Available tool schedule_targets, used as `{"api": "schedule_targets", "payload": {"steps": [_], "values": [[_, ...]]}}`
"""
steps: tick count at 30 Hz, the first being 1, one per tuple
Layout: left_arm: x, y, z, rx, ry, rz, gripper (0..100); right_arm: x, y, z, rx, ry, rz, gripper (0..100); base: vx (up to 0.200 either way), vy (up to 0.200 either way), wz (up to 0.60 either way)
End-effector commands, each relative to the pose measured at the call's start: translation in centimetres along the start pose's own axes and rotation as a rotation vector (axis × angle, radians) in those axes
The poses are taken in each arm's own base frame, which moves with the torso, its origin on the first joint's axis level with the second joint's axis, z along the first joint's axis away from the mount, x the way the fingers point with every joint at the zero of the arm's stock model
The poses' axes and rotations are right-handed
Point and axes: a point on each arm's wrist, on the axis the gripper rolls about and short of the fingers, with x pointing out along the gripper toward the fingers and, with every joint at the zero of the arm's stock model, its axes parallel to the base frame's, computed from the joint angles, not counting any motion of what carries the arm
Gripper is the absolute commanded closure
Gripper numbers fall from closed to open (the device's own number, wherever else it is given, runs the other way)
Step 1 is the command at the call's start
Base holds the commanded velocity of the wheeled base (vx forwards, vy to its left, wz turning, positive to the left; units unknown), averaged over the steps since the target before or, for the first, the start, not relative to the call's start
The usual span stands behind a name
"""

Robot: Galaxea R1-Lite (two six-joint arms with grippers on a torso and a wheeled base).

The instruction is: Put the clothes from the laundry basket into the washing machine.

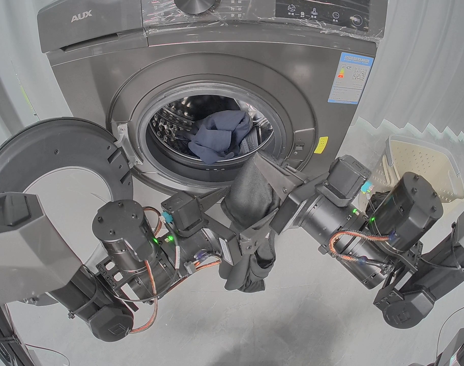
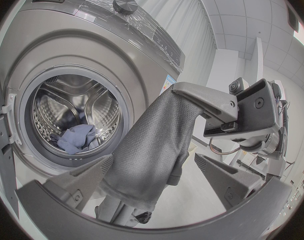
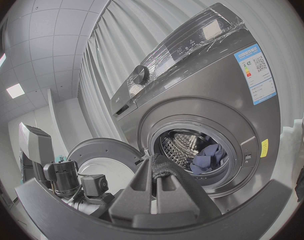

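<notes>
Right tool pinches a dark grey garment just outside the washing machine opening. The left tool is spread wide around the hanging cloth. One blue garment already lies in the drum. The basket stands off to the side, and I cannot tell what it holds.

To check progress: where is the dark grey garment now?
In the head view, the dark grey garment hangs at the centre from the right pincer, just before the washing machine opening, its lower part inside the open left pincer.
</notes>
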Motion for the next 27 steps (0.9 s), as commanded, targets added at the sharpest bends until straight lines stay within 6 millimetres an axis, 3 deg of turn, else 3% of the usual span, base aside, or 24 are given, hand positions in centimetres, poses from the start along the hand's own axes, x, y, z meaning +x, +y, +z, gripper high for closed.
{"api": "schedule_targets", "payload": {"steps": [1,7,16,27], "values": [[0.1,0.4,-0.1,0.003,-0.001,0.015,0,0.1,0.0,0.0,0.0,-0.002,0.0,100,0.0,0.0,0.0],[0.5,1.5,0.1,0.016,-0.016,0.047,0,0.0,0.3,-0.1,0.003,0.0,0.007,100,0.0,0.0,0.0],[0.4,0.9,-0.1,0.015,-0.005,0.03,0,0.1,0.1,0.0,0.001,-0.003,0.003,100,0.0,0.0,0.0],[1.6,1.5,-0.6,0.018,-0.017,0.042,0,0.1,0.4,0.0,0.004,-0.001,0.01,100,0.0,0.0,0.0]]}}
